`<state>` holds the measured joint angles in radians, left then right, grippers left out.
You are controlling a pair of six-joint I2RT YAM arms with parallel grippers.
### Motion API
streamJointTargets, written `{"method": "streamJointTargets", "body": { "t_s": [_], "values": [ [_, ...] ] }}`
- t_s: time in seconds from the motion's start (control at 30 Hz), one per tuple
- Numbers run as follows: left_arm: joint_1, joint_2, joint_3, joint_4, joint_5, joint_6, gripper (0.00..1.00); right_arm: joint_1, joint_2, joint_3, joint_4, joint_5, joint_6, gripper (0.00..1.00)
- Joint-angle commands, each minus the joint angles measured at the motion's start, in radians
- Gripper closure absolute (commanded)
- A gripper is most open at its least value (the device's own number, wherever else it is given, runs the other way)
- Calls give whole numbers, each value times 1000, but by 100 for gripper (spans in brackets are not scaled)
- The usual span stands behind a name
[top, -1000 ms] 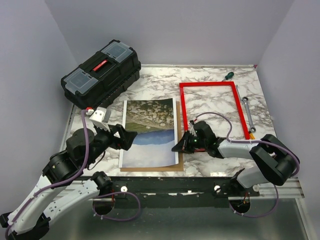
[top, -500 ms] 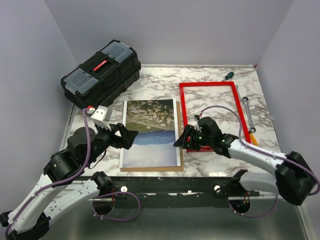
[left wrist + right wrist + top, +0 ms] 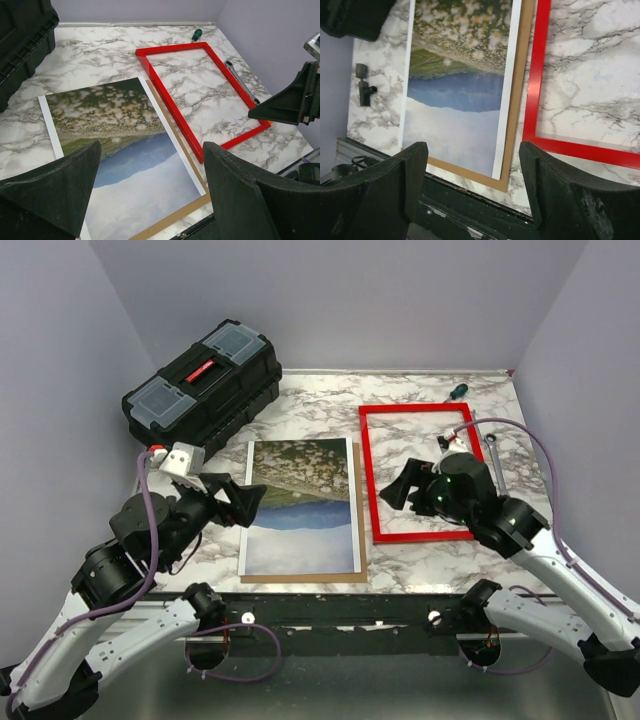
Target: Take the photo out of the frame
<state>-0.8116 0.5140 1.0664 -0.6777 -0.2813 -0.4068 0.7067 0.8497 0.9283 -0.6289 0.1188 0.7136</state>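
The photo (image 3: 300, 505) lies flat on a brown backing board (image 3: 300, 578) at the near middle of the table, out of the frame. Beside it on the right, the red frame (image 3: 415, 409) lies empty, with marble showing through it. My left gripper (image 3: 245, 502) hovers open above the photo's left edge; in the left wrist view its gap (image 3: 150, 195) spans the photo (image 3: 120, 150). My right gripper (image 3: 398, 492) hangs open above the frame's near half, holding nothing. The right wrist view shows the photo (image 3: 460, 85) and frame (image 3: 535, 85) below its gap (image 3: 472, 185).
A black toolbox (image 3: 200, 385) stands at the far left. A green-handled screwdriver (image 3: 457, 391) lies behind the frame, and a wrench (image 3: 497, 462) lies along its right side. Purple walls close in the table on three sides.
My right gripper has opened, let go at the photo's near right edge, and risen back to the right over the frame. The left arm has lifted slightly.
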Motion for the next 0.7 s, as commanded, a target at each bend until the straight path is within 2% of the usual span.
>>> {"method": "streamJointTargets", "body": {
  "t_s": [0.0, 0.23, 0.3, 0.47, 0.67],
  "values": [
    [5, 8, -24, 27, 16, -31, 15, 3, 21, 0, -31, 51, 6, 20],
    [5, -63, -2, 68, 12, 5, 14, 2, -132, 159, -51, 281, -81, 13],
    [5, -89, 11, 98, 3, 29, 11, 3, -173, 229, -71, 343, -110, 10],
    [5, -171, 18, 212, -20, 74, 6, 4, -276, 339, -56, 364, -226, 3],
    [6, -180, 69, 232, -32, 116, 6, 2, -318, 404, -63, 362, -242, 0]
  ]
}}
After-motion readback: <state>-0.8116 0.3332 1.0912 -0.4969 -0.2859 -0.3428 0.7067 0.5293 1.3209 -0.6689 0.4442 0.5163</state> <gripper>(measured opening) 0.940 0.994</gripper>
